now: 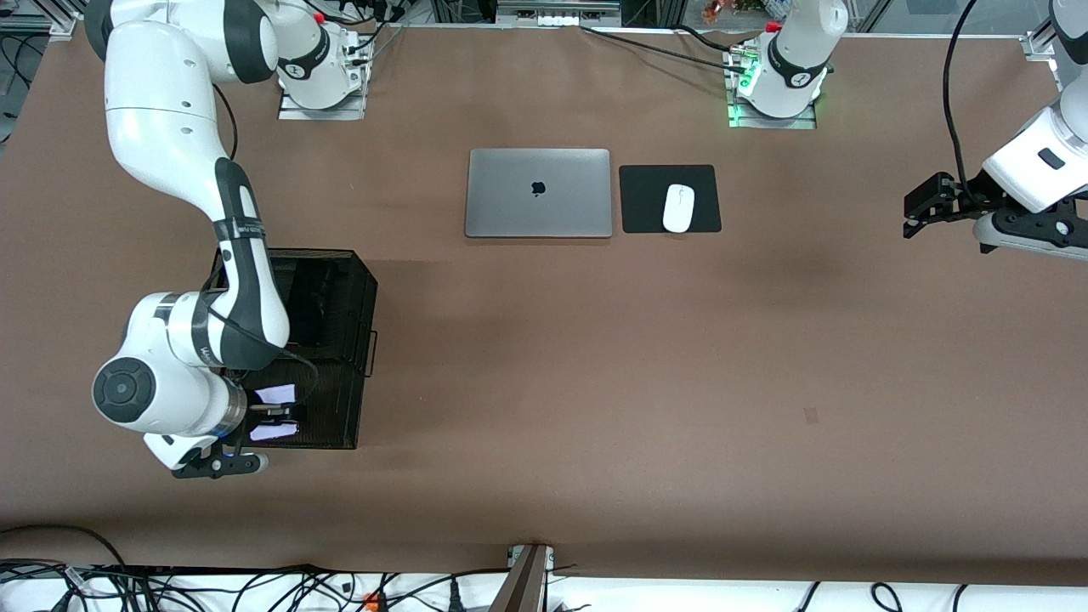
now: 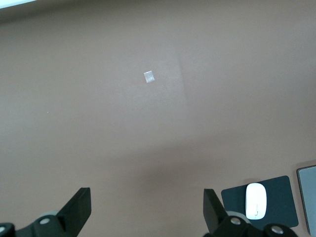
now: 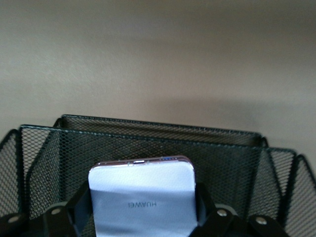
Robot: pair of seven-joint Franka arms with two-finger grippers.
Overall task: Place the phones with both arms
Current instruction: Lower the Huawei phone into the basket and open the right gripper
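A pale lilac-white phone (image 1: 275, 394) (image 3: 140, 197) is held by its two side edges in my right gripper (image 1: 272, 414) (image 3: 142, 203), which is shut on it. The phone hangs in the part of a black wire-mesh basket (image 1: 344, 289) (image 3: 148, 132) nearest the front camera, at the right arm's end of the table. Its back bears a brand name, and its top edge stands just below the basket's mesh walls. My left gripper (image 1: 919, 208) (image 2: 146, 202) waits over bare table at the left arm's end, open with nothing between its fingers. Other, dark phones show faintly in the back part of the basket.
A shut grey laptop (image 1: 538, 193) lies mid-table toward the bases. Beside it, a white mouse (image 1: 678, 207) (image 2: 256, 200) rests on a black pad (image 1: 646, 200). A small pale mark (image 1: 811, 415) (image 2: 149, 76) sits on the brown tabletop. Cables run along the table's front edge.
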